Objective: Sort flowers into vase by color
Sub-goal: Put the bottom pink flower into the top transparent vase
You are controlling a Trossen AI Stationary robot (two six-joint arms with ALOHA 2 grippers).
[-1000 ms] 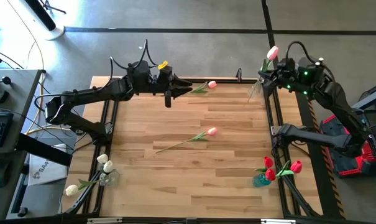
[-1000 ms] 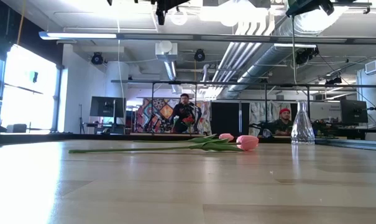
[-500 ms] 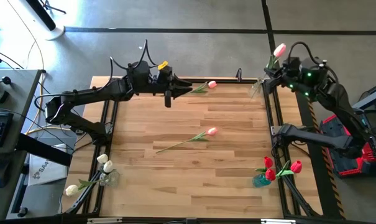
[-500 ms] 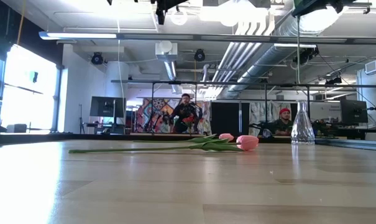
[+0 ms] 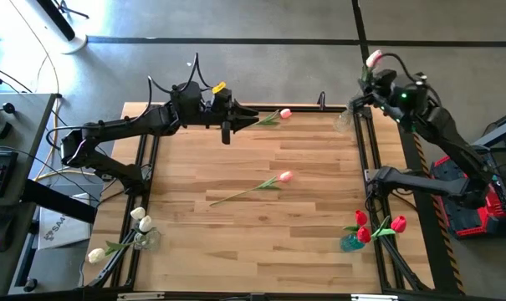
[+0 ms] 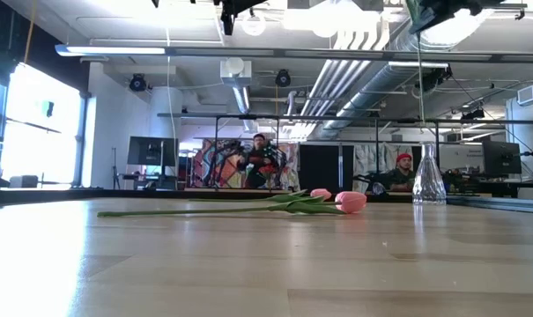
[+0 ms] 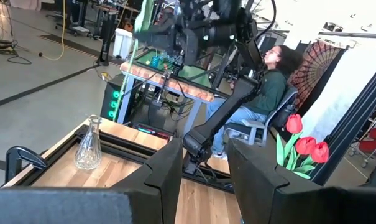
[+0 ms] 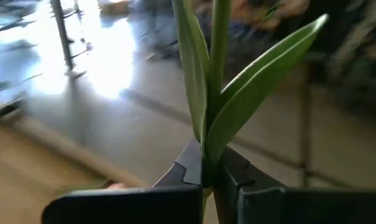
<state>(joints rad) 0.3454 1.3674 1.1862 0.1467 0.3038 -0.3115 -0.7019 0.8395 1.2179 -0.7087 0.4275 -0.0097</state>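
My right gripper (image 5: 376,84) is high over the table's far right corner, shut on a pink tulip whose head (image 5: 374,58) stands above it. Just below stands a clear glass vase (image 5: 343,123) (image 6: 429,180). Two more pink tulips lie flat on the wood, one in the middle (image 5: 283,176) (image 6: 350,202) and one at the far edge (image 5: 283,113). White tulips (image 5: 140,221) stand in a vase at the near left, red ones (image 5: 365,227) in a blue vase at the near right. My left gripper (image 5: 226,127) (image 7: 205,171) hovers open above the far left. My right gripper pinches the pink tulip's green stem (image 8: 204,163) between its two fingers, just below where the leaves (image 8: 250,93) branch off. The fingers lie across the stem. The tulip is lifted clear and upright, and its lower stem (image 6: 419,88) hangs down over the clear vase.
Dark frame rails run along the table's left (image 5: 140,167) and right (image 5: 365,167) sides. The right arm's base (image 5: 403,180) sits on the right rail. The wood between the lying tulips and the near edge is bare. People sit in the room behind the table (image 6: 264,158).
My right gripper has carried the pink tulip a little toward the far edge, so the head now sits farther back and to the right than a second ago. The hanging stem has shifted slightly over the clear vase. The left arm has kept still.
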